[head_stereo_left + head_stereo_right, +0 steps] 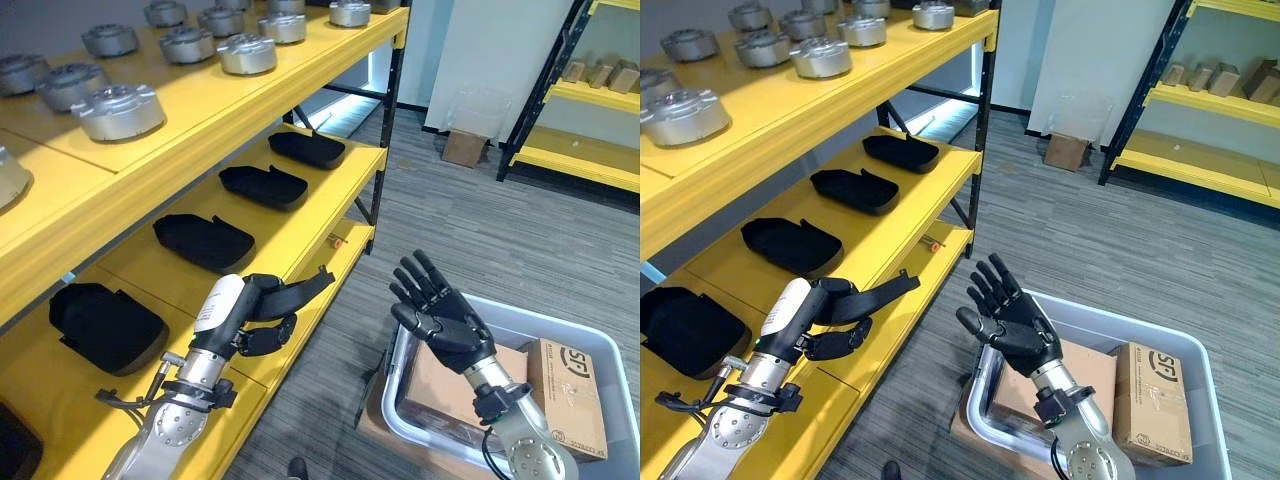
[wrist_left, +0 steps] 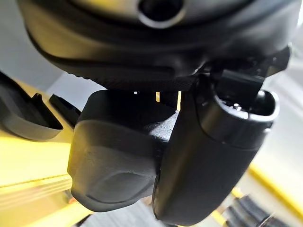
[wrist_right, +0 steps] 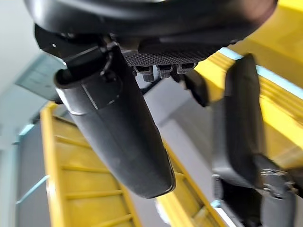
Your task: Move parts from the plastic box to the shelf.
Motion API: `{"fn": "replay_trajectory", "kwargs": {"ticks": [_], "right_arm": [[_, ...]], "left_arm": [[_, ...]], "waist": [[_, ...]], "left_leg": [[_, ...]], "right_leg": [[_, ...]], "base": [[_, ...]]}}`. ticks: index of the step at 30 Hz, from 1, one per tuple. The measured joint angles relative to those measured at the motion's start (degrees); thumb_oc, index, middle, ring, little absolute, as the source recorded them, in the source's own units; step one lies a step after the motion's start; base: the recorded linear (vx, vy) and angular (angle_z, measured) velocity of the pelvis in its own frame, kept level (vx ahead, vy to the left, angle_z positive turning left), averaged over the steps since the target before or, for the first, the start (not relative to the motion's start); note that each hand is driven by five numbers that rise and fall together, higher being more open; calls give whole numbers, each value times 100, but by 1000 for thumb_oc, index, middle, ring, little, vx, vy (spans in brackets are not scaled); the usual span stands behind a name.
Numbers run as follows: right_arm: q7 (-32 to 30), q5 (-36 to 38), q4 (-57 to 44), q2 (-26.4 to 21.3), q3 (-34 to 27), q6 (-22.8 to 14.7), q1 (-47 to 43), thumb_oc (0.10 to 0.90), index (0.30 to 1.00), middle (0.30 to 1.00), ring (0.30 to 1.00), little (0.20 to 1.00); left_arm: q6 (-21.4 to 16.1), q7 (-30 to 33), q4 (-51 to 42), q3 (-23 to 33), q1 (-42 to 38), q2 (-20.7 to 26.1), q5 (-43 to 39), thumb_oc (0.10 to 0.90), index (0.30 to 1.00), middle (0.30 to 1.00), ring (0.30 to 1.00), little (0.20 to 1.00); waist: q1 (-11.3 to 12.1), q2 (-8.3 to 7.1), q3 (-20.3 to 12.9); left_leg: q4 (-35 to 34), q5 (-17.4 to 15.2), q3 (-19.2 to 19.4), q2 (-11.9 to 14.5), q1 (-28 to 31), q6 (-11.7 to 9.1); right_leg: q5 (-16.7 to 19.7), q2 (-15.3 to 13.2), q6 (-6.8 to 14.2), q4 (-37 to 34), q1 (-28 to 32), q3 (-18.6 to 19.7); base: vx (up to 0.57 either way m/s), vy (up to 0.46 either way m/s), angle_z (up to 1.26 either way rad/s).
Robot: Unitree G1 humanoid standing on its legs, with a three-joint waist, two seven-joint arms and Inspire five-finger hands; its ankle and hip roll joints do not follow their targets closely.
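Over the yellow shelf (image 1: 300, 235), the left hand (image 1: 262, 310) has its fingers curled around a black part (image 1: 300, 288), not yet set down beside five others. Above the plastic box (image 1: 560, 318), the right hand (image 1: 440, 312) hovers, fingers spread and empty.

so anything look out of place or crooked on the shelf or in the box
Nothing stands out. The black parts lie in a tidy row on the middle shelf, and the left hand holds another one above its front edge. The right hand hangs open over the plastic box.
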Motion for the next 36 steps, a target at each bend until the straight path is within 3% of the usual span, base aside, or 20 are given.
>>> {"fn": "replay_trajectory", "kwargs": {"ticks": [1, 2, 4, 5, 6, 8, 11, 17, 18, 19, 22, 24, 25, 27, 28, 30, 32, 34, 35, 36], "right_arm": [[1, 4, 1, -31, -6, 12, 5, 900, 1000, 1000, 1000, 1000], [21, 21, 14, -48, -7, 22, -1, 900, 1000, 1000, 1000, 1000], [259, 355, 24, -47, -6, 125, 127, 900, 1000, 1000, 1000, 1000], [397, 490, 22, -42, -9, 172, 206, 900, 1000, 1000, 1000, 1000], [620, 576, 15, -82, -24, 236, 272, 900, 1000, 1000, 1000, 1000], [787, 565, -1, -161, -127, 280, 286, 900, 1000, 1000, 1000, 1000], [791, 559, -4, -385, -164, 274, 412, 900, 1000, 1000, 1000, 1000], [604, 547, 12, -401, -110, 177, 507, 900, 1000, 1000, 1000, 1000], [594, 547, 13, -376, -113, 152, 585, 763, 808, 808, 808, 808], [589, 548, 13, -348, -110, 150, 664, 900, 1000, 1000, 1000, 1000], [538, 548, 45, -252, -80, 74, 674, 900, 1000, 1000, 1000, 1000], [521, 549, 38, -327, -49, 31, 642, 900, 1000, 1000, 1000, 1000], [496, 546, 143, -387, 49, 15, 558, 900, 1000, 1000, 1000, 1000], [423, 493, 183, -394, 132, 12, 555, 900, 1000, 1000, 1000, 1000], [417, 441, 171, -449, 104, -71, 558, 900, 1000, 1000, 1000, 1000], [363, 440, 175, -481, 0, -220, 573, 900, 1000, 1000, 1000, 1000], [328, 442, 175, -473, -156, -267, 599, 900, 1000, 1000, 1000, 1000], [328, 440, 175, -483, -182, -269, 614, 900, 1000, 1000, 1000, 1000], [330, 439, 169, -568, -190, -268, 645, 900, 1000, 1000, 1000, 1000], [330, 432, 238, -498, -157, -245, 648, 900, 1000, 1000, 1000, 1000]], "left_arm": [[1, -40, -34, 81, -5, 0, -131, 400, 300, 300, 300, 300], [15, -62, -31, 130, -26, -18, -249, 400, 300, 300, 300, 300], [84, -75, -23, 193, -98, -58, -278, 400, 300, 300, 300, 300], [100, -76, -22, 198, -99, -84, -294, 400, 300, 300, 300, 300], [101, -81, -45, 193, -26, -92, -294, 400, 300, 300, 300, 300], [114, -128, -142, 186, 217, -212, -292, 400, 300, 300, 300, 300], [114, -276, -206, 197, 398, -491, -292, 400, 300, 300, 300, 300], [101, -424, -291, 189, 407, -505, -218, 400, 300, 300, 300, 300], [97, -512, -290, 179, 344, -505, -219, 400, 300, 300, 300, 300], [84, -576, -294, 172, 277, -505, -221, 400, 300, 300, 300, 300], [62, -618, -312, 40, 90, -478, -232, 400, 300, 300, 300, 300], [17, -625, -357, -102, 22, -454, -231, 400, 300, 300, 300, 300], [-91, -623, -355, -110, 44, -402, -234, 400, 300, 300, 300, 300], [-112, -625, -321, -196, 31, -182, -234, 400, 300, 300, 300, 300], [-181, -638, -328, -234, 15, -114, -238, 400, 300, 300, 300, 300], [-219, -648, -336, -266, 4, -138, -239, 400, 300, 300, 300, 300], [-225, -650, -336, -269, -10, -142, -250, 400, 300, 300, 300, 300], [-226, -650, -333, -269, -32, -152, -248, 400, 300, 300, 300, 300], [-227, -649, -335, -288, -30, -208, -248, 400, 300, 300, 300, 300], [-222, -630, -302, -310, -47, -227, -246, 400, 300, 300, 300, 300]], "waist": [[-22, 32, 28], [-63, 104, 76], [-275, 139, 96], [-325, 133, 93], [-291, 59, 88], [-271, 284, 88], [-282, 490, 63], [-185, 544, 62], [-226, 567, 68], [-308, 587, 73], [-284, 774, 123], [-328, 916, 126], [-229, 720, 208], [-304, 359, 178], [-416, 126, 175], [-656, 140, 169], [-716, 201, 135], [-781, 240, 117], [-795, 379, 79], [-800, 388, 69]], "left_leg": [[0, -25, -91, 35, -10, 47], [-3, -32, -245, 148, -16, 75], [3, 78, -760, 299, -121, 11], [1, 120, -948, 328, -170, -47], [0, 162, -989, 208, -163, -94], [2, 239, -1115, 229, -217, -104], [14, 260, -1284, 200, -276, -135], [60, 311, -1423, 144, -388, -201], [85, 388, -1397, 88, -448, -187], [101, 509, -1235, -4, -517, -100], [96, 728, -880, -67, -597, -68], [-9, 612, -522, 34, -659, -410], [120, 16, 295, 199, -671, -254], [542, 14, 859, 272, -692, -193], [965, -30, 993, 520, -680, -281], [1490, -44, 1016, 1082, -589, -299], [1747, 5, 985, 1377, -423, -359], [1819, 129, 986, 1441, -300, -356], [1749, 918, 943, 1383, -229, -115], [1532, 712, 934, 1213, -149, -22]], "right_leg": [[-13, 24, -6, 209, -98, 151], [-406, 173, 114, 427, -194, 531], [-1065, 1310, -10, 498, -206, 1606], [-1262, 1675, -198, 379, -174, 1905], [-1277, 1778, -702, 12, -39, 1868], [-1197, 1905, -714, -135, 103, 1754], [-1217, 1898, -684, -217, 134, 1589], [-1247, 1897, -623, -342, 271, 1427], [-1249, 1873, -612, -398, 350, 1257], [-1250, 1838, -611, -489, 453, 1036], [-1303, 1889, -628, -493, 610, 663], [-1367, 1927, -913, -392, 579, 540], [-1338, 1708, -1031, -276, 485, 374], [-1281, 1314, -1017, -315, 524, 213], [-1177, 1119, -971, -392, 628, 101], [-1140, 1094, -970, -410, 685, -121], [-1104, 1010, -910, -370, 688, -187], [-1061, 865, -838, -269, 652, -216], [-1086, 829, -768, -49, 574, -185], [-1047, 635, -708, 204, 493, -158]], "base": [[-11, -68, 27], [-12, -132, 55], [-15, -130, 100], [-19, -93, 96], [-31, -107, 60], [-56, -134, 37], [-79, -116, 30], [-91, -38, 22], [-140, 45, 90], [-118, 44, 95], [-163, 79, 87], [-119, 109, 73], [-80, 135, 56], [-87, 172, 46], [-93, 197, 53], [-73, 241, 56], [-72, 320, 28], [-66, 295, 25], [-68, 353, 36], [-60, 323, 50]]}}
